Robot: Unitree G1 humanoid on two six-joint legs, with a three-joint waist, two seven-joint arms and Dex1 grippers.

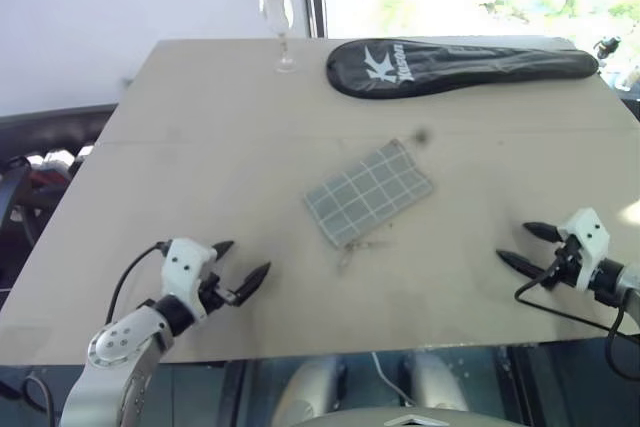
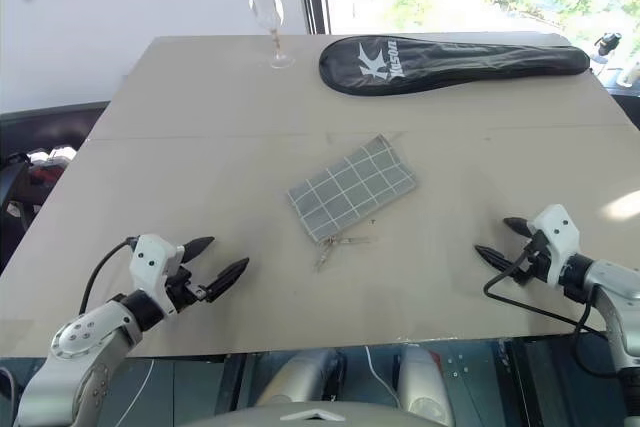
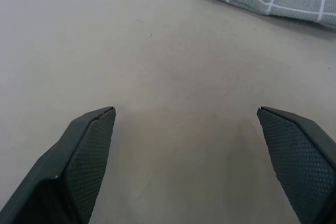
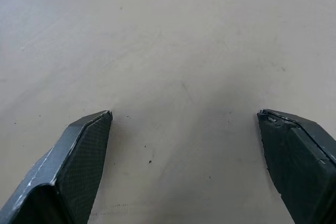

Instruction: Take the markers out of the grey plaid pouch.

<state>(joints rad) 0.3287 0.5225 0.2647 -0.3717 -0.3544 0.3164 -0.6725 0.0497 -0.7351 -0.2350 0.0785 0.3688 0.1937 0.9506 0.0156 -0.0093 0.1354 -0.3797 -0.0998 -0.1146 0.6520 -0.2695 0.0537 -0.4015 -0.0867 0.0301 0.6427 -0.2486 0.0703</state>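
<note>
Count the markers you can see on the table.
0. No marker lies in the open on the table. The grey plaid pouch sits mid-table; any markers may be hidden inside it.

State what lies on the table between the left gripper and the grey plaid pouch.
Nothing: bare table separates the left gripper from the grey plaid pouch, seen in both eye views.

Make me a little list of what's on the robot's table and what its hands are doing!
table: tan top
grey plaid pouch: lying flat mid-table, nothing holding it
markers: none visible outside the pouch
left hand: open, hovering near the front edge, apart from the pouch
right hand: open, empty
black racket cover: far side
wine glass: upright at the far edge
</note>
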